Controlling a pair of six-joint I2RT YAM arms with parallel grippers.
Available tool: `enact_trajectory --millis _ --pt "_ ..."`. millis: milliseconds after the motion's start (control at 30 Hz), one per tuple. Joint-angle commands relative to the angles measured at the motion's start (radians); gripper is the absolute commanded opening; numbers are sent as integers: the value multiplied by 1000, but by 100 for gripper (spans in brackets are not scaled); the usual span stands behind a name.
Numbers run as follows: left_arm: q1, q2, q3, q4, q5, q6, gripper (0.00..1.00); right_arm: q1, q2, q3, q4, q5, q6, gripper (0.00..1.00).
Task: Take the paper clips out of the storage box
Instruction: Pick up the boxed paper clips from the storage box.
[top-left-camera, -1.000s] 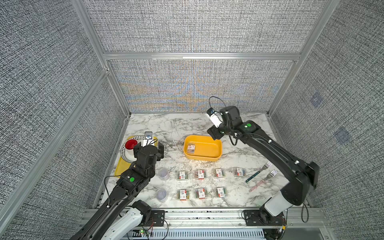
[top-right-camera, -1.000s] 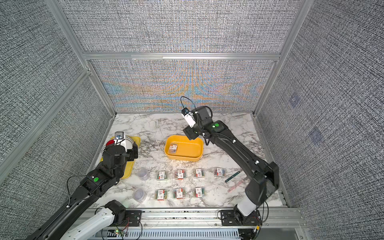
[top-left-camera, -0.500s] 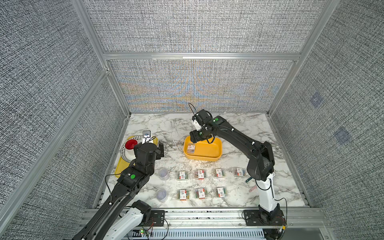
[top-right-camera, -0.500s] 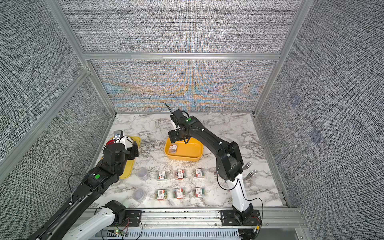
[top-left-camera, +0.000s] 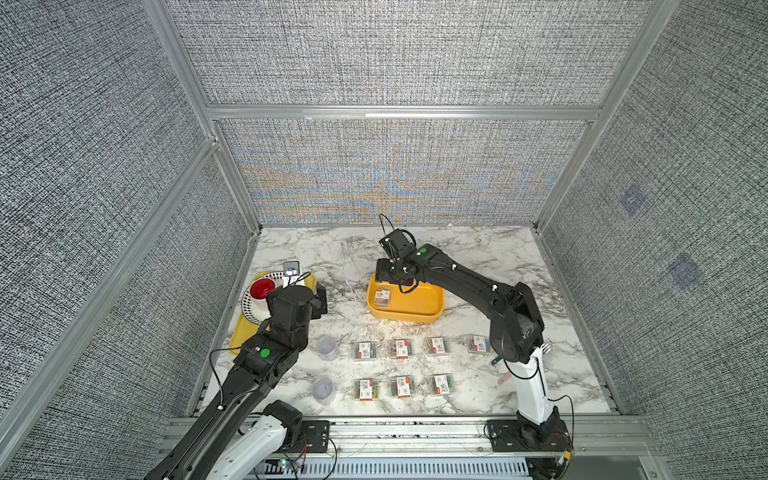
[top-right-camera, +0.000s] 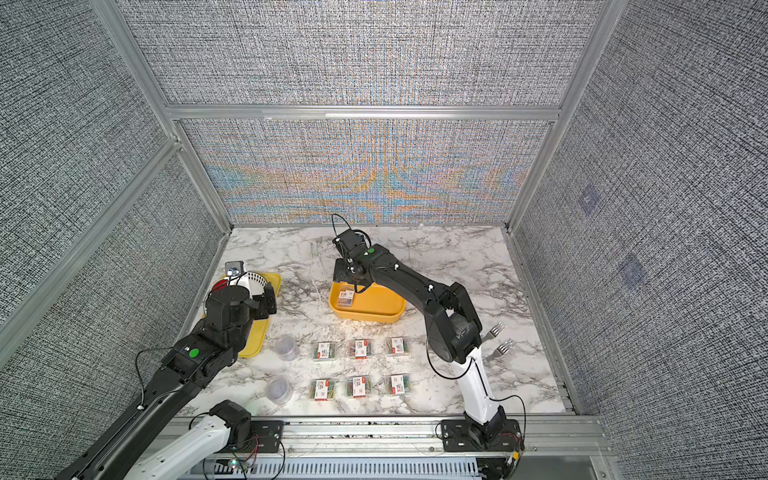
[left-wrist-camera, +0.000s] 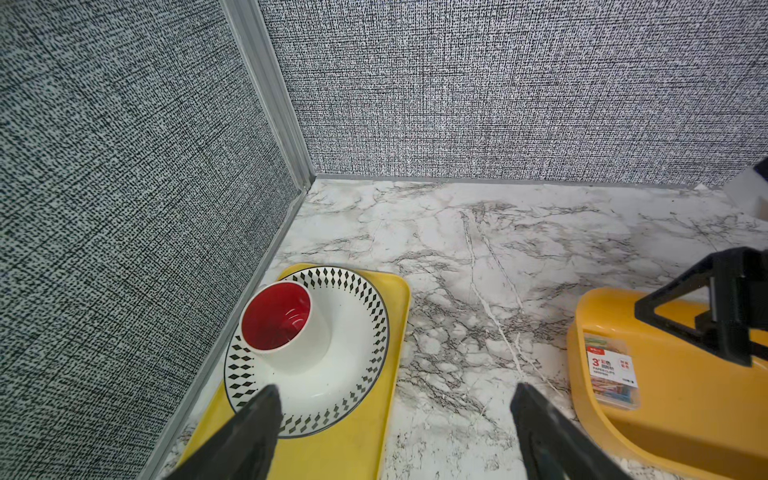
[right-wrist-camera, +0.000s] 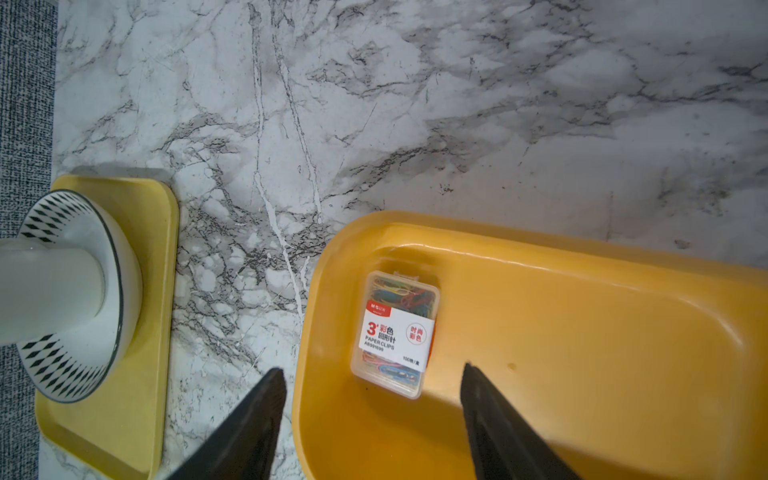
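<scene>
The storage box (top-left-camera: 415, 309) (top-right-camera: 374, 311) is a deep yellow bin at mid table. One clear case of paper clips (right-wrist-camera: 395, 332) (top-left-camera: 382, 296) (left-wrist-camera: 611, 370) lies flat in its left end. My right gripper (right-wrist-camera: 372, 371) (top-left-camera: 386, 274) hangs open just above that end. One finger is over the marble outside the wall, the other over the box floor, and neither touches the case. Several more cases (top-left-camera: 400, 348) and two round tubs (top-left-camera: 327, 347) lie on the table nearer the front. My left gripper (left-wrist-camera: 395, 390) (top-left-camera: 318, 299) is open and empty by the tray's edge.
A flat yellow tray (top-left-camera: 239, 332) (left-wrist-camera: 374, 424) at the left wall carries a patterned plate (left-wrist-camera: 357, 332) and a red-lined cup (left-wrist-camera: 278, 320). Two forks (top-right-camera: 498, 338) lie at the right, behind my right arm.
My right arm swung left from behind the box and came down over its left end, with its jaws somewhat narrower. The left arm stayed nearly still.
</scene>
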Motion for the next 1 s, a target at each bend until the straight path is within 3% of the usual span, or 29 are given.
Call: enact_trajectory --millis 0,967 --pt "2 -7 9 -2 -10 -10 89 1 14 -12 30 17 93 70" --pt "18 -13 9 0 8 -28 89 28 164 0 41 -23 187 71"
